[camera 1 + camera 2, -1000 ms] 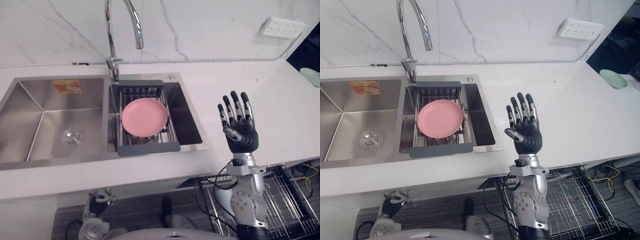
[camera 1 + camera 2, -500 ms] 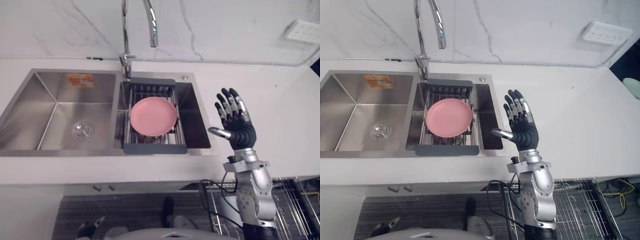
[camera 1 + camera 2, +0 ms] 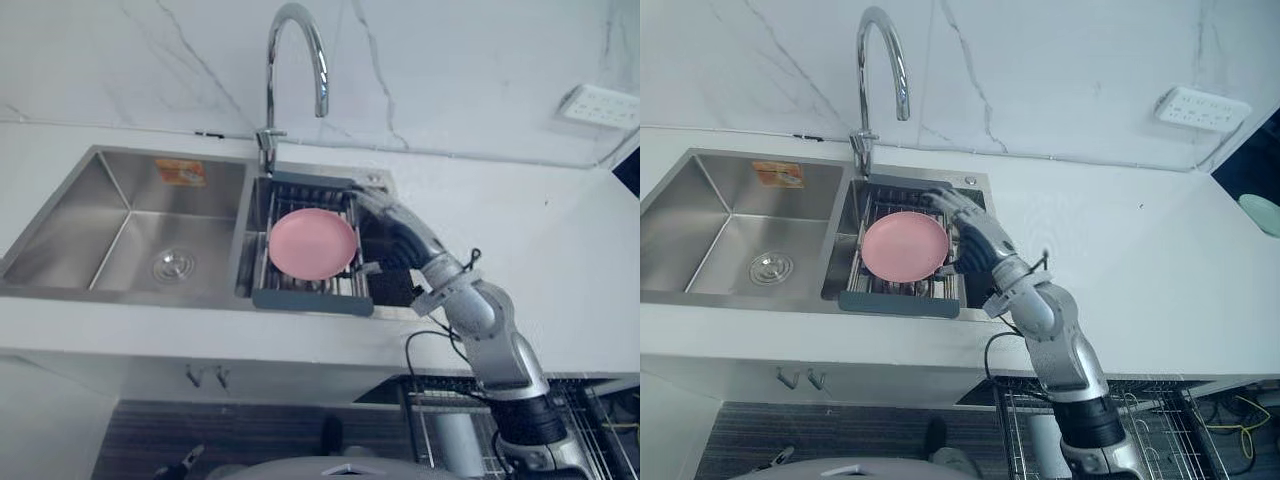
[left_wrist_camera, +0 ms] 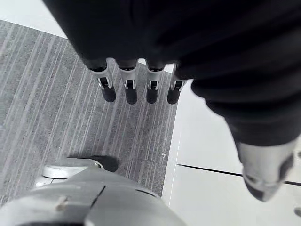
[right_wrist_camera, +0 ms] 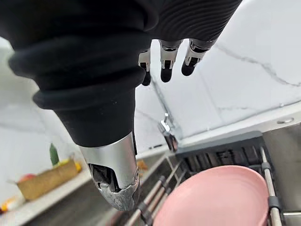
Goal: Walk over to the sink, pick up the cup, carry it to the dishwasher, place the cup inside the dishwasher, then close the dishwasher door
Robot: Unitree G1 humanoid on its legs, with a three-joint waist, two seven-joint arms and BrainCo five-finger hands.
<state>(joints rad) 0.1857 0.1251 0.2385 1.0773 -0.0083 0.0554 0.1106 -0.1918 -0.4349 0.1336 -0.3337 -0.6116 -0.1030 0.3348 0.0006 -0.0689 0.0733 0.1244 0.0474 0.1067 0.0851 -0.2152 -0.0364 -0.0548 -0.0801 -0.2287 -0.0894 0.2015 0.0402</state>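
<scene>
Stainless-steel double sink [image 3: 120, 210] sunk into the white stone desk [image 3: 540, 220] toward its left end, with a chrome gooseneck tap [image 3: 268, 90] rising at the back edge between the two basins. Across the right basin, a dark grey slotted drain rack [image 3: 312, 301]; flat on it, face up, a round pink plate [image 3: 312, 244], probably set there to drain.

No telling where the cup is. The dish at the sink is a plate, so likely the thing to be lifted.

Right robot hand [image 3: 978, 238] stretched out low over the right basin, just beside the plate's right rim. Fingers [image 5: 165, 63] straight and loosely spread, thumb held apart, nothing in it. Touching the rim or just clear of it: hard to say. Held flat and open presumably to slide round the thin rim, since a plate lying flat gives little to pinch from above.

Left robot hand [image 4: 129, 89] hanging down over the floor, fingers straight and relaxed, empty, out of the way.

Judged step: reaching, with the grasp not yet made. Carrying, loading and shutting the door all to come.

Below the desk's front edge at the right, a wire dishwasher rack [image 3: 1150, 405] pulled out, ready to receive.

Worth watching: smooth rim slipping, or drain rack shifting along the basin.
</scene>
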